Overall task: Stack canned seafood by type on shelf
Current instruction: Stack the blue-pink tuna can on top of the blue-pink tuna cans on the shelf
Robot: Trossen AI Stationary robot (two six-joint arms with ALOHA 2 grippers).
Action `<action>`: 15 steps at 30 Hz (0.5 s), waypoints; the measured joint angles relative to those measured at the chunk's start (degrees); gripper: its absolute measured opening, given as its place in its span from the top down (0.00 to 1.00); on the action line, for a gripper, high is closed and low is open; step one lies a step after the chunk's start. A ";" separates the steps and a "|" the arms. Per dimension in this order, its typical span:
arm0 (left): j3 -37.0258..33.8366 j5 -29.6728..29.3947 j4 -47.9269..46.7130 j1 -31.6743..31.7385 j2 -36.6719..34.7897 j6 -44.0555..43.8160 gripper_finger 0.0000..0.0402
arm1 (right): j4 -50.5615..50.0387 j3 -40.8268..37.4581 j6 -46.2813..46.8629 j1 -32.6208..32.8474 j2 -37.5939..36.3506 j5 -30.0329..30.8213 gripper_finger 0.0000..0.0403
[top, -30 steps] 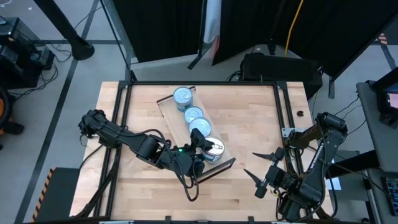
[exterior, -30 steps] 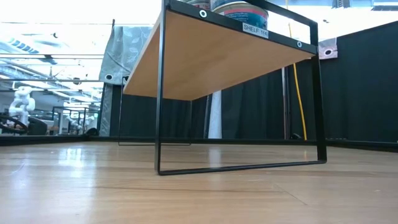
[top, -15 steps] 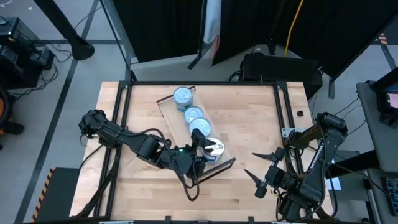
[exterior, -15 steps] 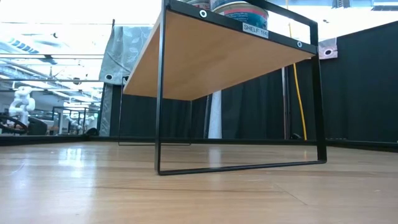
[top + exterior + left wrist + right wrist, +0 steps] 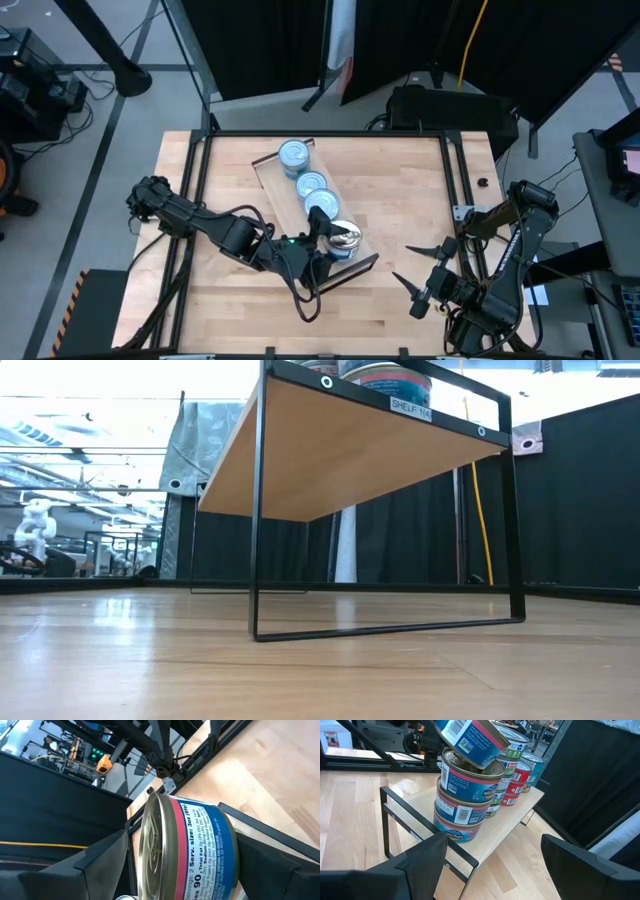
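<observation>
Your left end effector (image 5: 328,243) has its jaws open around a tilted tin (image 5: 470,742) that leans on top of the nearest stack (image 5: 465,802) on the shelf (image 5: 507,827) (right end effector (image 5: 415,268) open, idle). Next, level it.

Four tin stacks (image 5: 312,195) line the shelf (image 5: 268,175); a tilted tin (image 5: 470,742) tops the nearest stack

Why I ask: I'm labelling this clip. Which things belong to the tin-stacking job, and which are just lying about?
Job: shelf, stacked tins, tilted top tin, left hand at it.
Lying about: yellow cable, black box beyond the table; right hand waits open at its edge.
</observation>
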 joint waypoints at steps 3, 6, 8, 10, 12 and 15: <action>0.01 0.19 0.14 0.04 0.00 -1.72 0.17 | 0.11 0.00 -0.21 0.00 0.00 0.00 0.22; -0.01 0.37 0.11 0.04 0.00 -2.59 0.17 | 0.09 0.00 -0.21 0.00 0.00 0.00 0.22; -0.01 0.41 0.11 0.04 0.00 -2.61 0.17 | 0.09 0.00 -0.23 0.00 0.00 0.00 0.22; -0.01 0.63 0.09 0.04 0.00 -2.62 0.17 | 0.09 0.00 -0.22 -0.01 0.00 0.00 0.22; -0.01 0.63 0.11 0.04 0.00 -2.66 0.17 | 0.11 0.00 -0.22 0.00 0.00 -0.04 0.22; -0.01 -0.77 0.61 0.04 0.02 -2.65 0.17 | 0.12 0.00 -0.23 0.00 0.00 -0.22 0.22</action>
